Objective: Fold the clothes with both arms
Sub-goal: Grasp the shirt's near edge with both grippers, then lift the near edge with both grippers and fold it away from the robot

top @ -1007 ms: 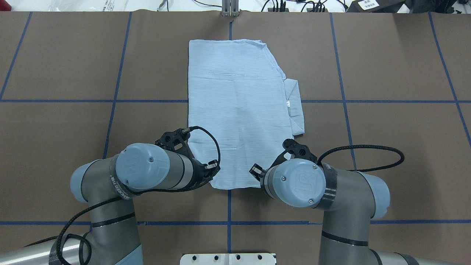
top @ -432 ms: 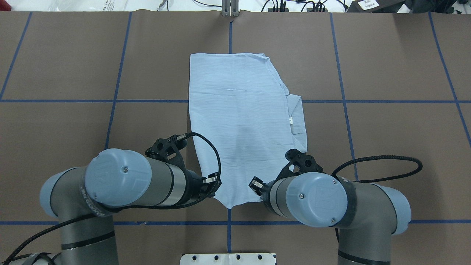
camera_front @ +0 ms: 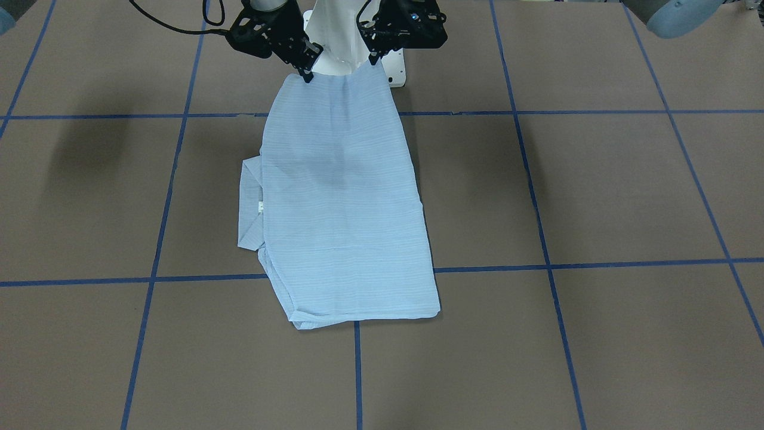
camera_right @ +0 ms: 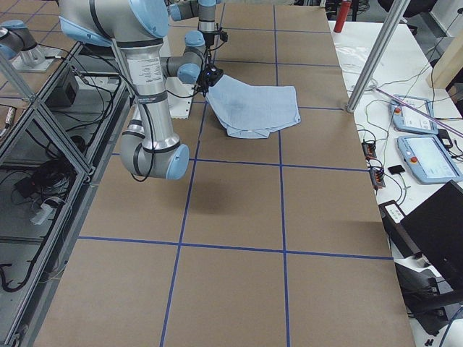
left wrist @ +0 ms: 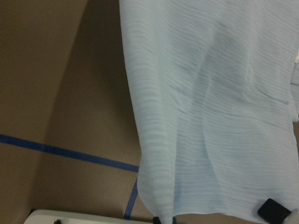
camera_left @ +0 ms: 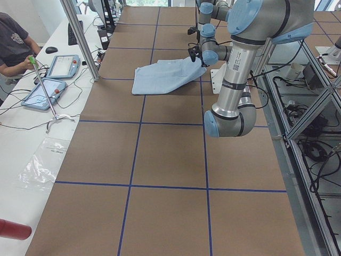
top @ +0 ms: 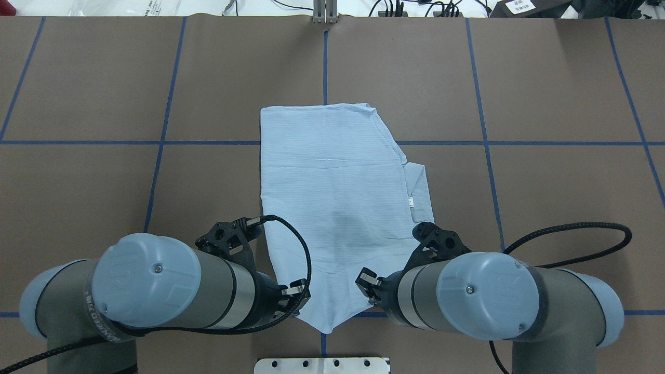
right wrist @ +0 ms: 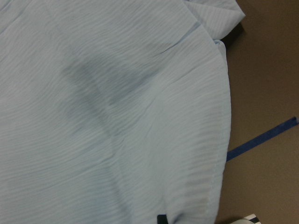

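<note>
1. The shirt (top: 332,197) lies mid-table (top: 545,197). Its 6 o'clock edge is raised, pinched by the left hand (camera_front: 376,58) and the right hand (camera_front: 307,74).
2. A white base plate (top: 322,365) sits at 6 o'clock.
3. Overhead, the arms (top: 171,280) cover both grips.

Folded light-blue shirt (top: 332,197), near edge aloft

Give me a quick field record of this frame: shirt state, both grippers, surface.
shirt: light-blue shirt folded into a long panel; far part flat on the table, near edge lifted toward the robot's base
left gripper: left gripper shut on one corner of the near edge
right gripper: right gripper shut on the other corner of the near edge
side flap: side flap sticks out from under the panel on the robot's right
surface: brown table with a blue tape grid
</note>
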{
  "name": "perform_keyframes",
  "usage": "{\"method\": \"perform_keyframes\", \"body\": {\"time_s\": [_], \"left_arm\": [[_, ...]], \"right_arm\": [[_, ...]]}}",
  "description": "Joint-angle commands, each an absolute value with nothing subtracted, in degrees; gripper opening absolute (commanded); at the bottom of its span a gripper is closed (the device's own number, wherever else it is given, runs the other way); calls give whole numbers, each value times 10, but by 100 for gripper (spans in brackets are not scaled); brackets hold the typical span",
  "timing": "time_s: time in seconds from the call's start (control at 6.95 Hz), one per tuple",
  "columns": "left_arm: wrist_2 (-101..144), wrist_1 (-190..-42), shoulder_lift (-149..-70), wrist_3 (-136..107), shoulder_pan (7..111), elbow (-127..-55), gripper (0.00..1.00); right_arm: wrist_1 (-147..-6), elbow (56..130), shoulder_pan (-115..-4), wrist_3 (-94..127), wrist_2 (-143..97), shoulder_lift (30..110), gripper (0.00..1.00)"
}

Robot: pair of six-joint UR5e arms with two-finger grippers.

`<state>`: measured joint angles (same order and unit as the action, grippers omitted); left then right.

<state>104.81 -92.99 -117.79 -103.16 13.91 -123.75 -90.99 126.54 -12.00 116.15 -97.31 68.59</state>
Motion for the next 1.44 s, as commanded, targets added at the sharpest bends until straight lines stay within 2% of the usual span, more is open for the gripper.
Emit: {"method": "perform_keyframes", "body": {"time_s": [0.0, 0.29, 0.58, 1.01, 1.3], "left_arm": [[1049, -925, -1177, -1028, 152, -1233, 0], [1052, -932, -1186, -1022, 228, -1207, 0], [1052, -1004, -1198, -1022, 280, -1128, 0], [1051, -1066, -1223, -1023, 311, -1041, 0], [1052, -1082, -1224, -1021, 331, -1024, 0]], "right_arm": [[-909, 1253, -145, 1128, -983, 685, 0], [-904, 1213, -201, 1097, -995, 671, 0], [-903, 1159, -251, 1059, -1005, 634, 0], [-903, 1059, -317, 1008, -1006, 572, 0], [-901, 1028, -343, 992, -1005, 544, 0]]}}
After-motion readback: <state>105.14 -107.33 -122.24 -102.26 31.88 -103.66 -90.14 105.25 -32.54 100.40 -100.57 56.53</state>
